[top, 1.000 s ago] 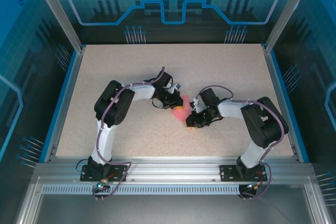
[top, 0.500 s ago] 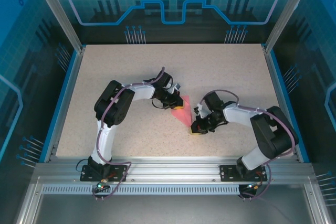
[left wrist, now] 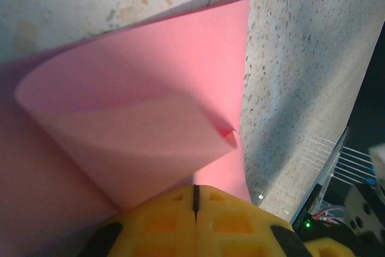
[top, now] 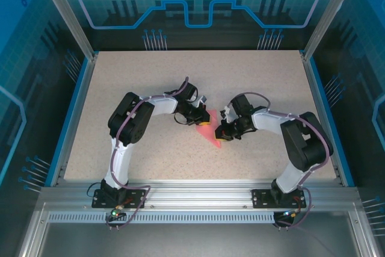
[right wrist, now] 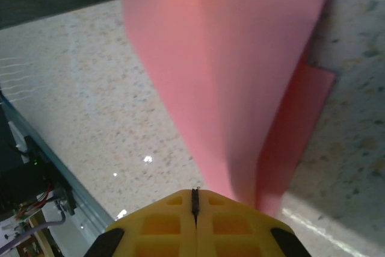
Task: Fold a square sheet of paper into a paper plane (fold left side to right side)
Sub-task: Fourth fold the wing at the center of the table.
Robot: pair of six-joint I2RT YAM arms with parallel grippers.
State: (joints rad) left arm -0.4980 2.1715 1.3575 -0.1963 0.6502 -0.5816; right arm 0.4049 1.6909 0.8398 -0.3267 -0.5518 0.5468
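Top external view: the square sheet of paper [top: 209, 130], pink-red and curled over on itself, lies mid-table between both arms. The left gripper [top: 201, 114] pinches its far-left edge with fingers pressed together. The right gripper [top: 221, 137] slides along its right edge with shut fingers. Speckled table [top: 150, 76] lies beneath.

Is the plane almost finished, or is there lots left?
Lots left. Done: the paper is bent over into a loose curl, one layer above another. In hand: the left gripper is shut on it, and the right gripper rubs along the fold with shut fingers. Left: press the curl into a flat crease, then make the pointed plane folds; no dart shape shows yet.
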